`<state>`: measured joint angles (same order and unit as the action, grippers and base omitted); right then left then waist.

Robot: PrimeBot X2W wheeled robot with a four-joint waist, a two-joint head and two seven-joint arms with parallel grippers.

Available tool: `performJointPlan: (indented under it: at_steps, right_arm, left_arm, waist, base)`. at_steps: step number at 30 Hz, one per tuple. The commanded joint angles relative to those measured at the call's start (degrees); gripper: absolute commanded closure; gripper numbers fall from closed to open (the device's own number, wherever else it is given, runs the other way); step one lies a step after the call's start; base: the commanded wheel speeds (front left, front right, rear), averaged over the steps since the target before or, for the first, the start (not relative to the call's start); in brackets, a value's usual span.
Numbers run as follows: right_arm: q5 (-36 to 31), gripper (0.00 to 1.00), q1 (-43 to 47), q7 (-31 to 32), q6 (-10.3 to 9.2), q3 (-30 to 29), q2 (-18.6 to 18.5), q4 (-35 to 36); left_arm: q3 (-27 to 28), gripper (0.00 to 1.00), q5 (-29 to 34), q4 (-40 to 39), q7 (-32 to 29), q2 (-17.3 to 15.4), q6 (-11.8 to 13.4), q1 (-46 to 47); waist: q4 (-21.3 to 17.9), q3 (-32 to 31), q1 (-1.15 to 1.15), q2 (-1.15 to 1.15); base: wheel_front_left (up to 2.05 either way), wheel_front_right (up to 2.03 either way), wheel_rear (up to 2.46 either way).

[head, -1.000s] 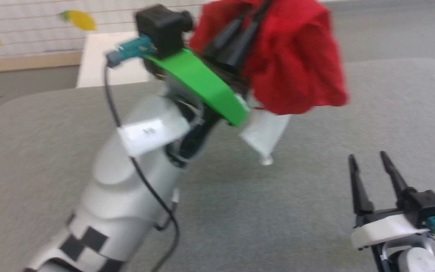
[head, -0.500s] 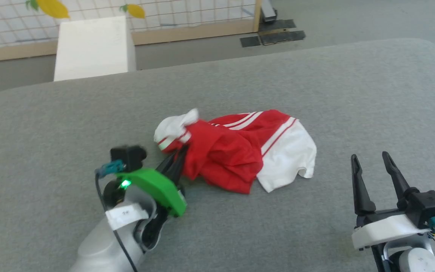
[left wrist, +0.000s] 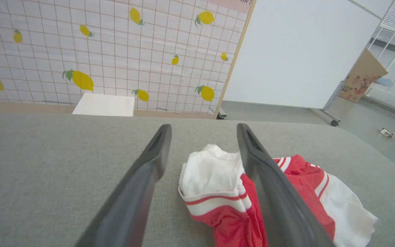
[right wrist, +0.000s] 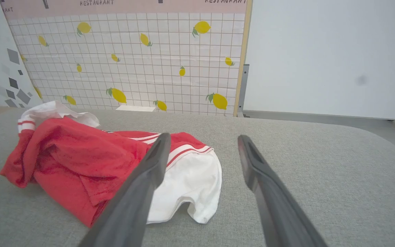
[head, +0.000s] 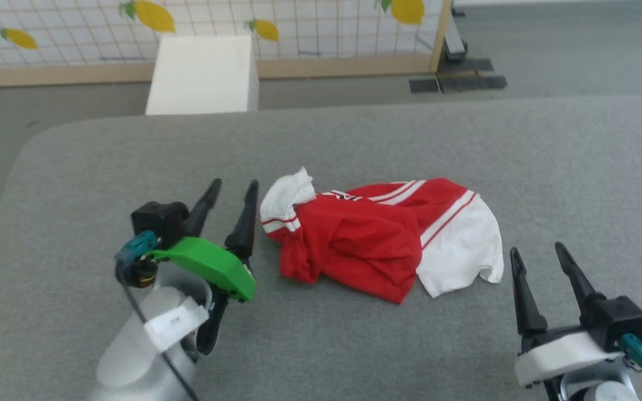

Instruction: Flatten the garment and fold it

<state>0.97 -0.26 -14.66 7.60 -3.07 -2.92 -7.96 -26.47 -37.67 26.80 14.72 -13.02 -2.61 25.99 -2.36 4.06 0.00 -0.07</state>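
While the garment [head: 354,245] lies bunched in a red and white heap on the grey table [head: 354,133], the head view places it just to the right of the left tool [head: 234,182], whose two fingers stand well apart with nothing between them. It is ahead and to the left of the right tool [head: 537,249], which is likewise spread wide and empty, near the cloth but not touching it. In the left wrist view the left tool [left wrist: 204,127] is open, and one white sleeve [left wrist: 211,171] with a red-striped cuff lies between and just past its fingers, the red body running off to the tool's right. Whether the right finger brushes the cloth I cannot tell. In the right wrist view the right tool [right wrist: 203,136] is open too. The other white sleeve [right wrist: 190,185] lies partly behind its left finger, the crumpled red body is farther to its left, and bare table lies ahead and to its right. The flattening looks hardly begun. To do it well, each tool should probably pinch the outer edge of its nearest sleeve, low against the table and taking few layers. The two should then draw apart evenly, so the body spreads instead of dragging its folds along. Grabbing the red bulk in the middle would likely only shift the heap.
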Motion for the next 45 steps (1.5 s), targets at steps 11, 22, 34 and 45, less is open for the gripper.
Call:
performJointPlan:
  at_steps: [11, 22, 34, 45]
  right_arm:
    - [0.5, 0.00, 4.3, -0.3, -0.11, 1.5, 0.0, 0.3]
    - [1.5, 0.00, 5.3, -0.3, -0.11, 2.7, 0.0, -0.4]
    - [1.6, 0.00, 3.6, -0.3, -0.11, 3.7, 0.0, -0.8]
    - [1.6, 0.00, 1.6, -0.3, -0.11, 4.4, 0.0, -0.7]
  left_arm:
    - [11.0, 0.00, 21.2, -21.5, 0.3, 1.5, 2.8, -21.4]
    - [14.0, 0.00, 28.3, -21.7, 0.3, 5.7, 1.4, -28.4]
    - [9.5, 0.00, 31.1, -14.6, -9.2, 5.8, -1.9, -19.3]
    - [6.5, 0.00, 29.5, -11.9, -35.0, 6.0, -3.5, -1.2]
  waist:
    - [3.5, -6.2, 0.00, 0.07]
    - [4.0, -5.6, 0.00, 0.07]
    - [1.1, -1.7, 0.00, 0.07]
    - [-2.5, 4.0, 0.00, 0.07]
  base:
    - [0.00, 0.00, 0.00]
    - [0.00, 0.00, 0.00]
    - [0.00, 0.00, 0.00]
    - [0.00, 0.00, 0.00]
